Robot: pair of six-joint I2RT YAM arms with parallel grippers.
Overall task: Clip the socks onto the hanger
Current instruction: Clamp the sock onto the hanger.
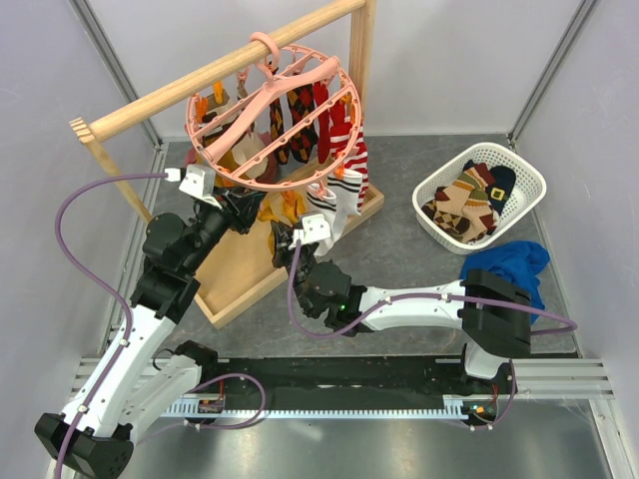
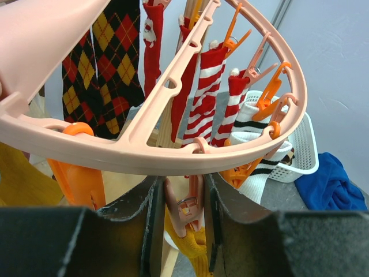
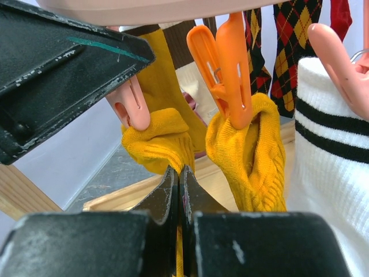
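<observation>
The salmon-pink hanger (image 1: pixel 270 110) hangs from the wooden rail, with several argyle and striped socks clipped round its ring (image 2: pixel 173 156). My left gripper (image 1: pixel 245 205) is under the ring, and its jaws (image 2: pixel 183 231) press both sides of a pink clip (image 2: pixel 187 205). That clip (image 3: pixel 131 107) sits on the top edge of a mustard sock (image 3: pixel 158 147). My right gripper (image 3: pixel 180 179) is shut on the same sock just below the clip and shows in the top view (image 1: pixel 285 239). A second mustard sock (image 3: pixel 248 156) hangs from an orange clip (image 3: pixel 228 63).
A white basket (image 1: pixel 529 185) at the right holds more socks (image 1: pixel 464 205). A blue cloth (image 1: pixel 504 264) lies in front of it. The wooden rail (image 1: pixel 200 85) stands on a wooden base (image 1: pixel 245 269). A white sock with black stripes (image 3: pixel 334 173) hangs right of my right gripper.
</observation>
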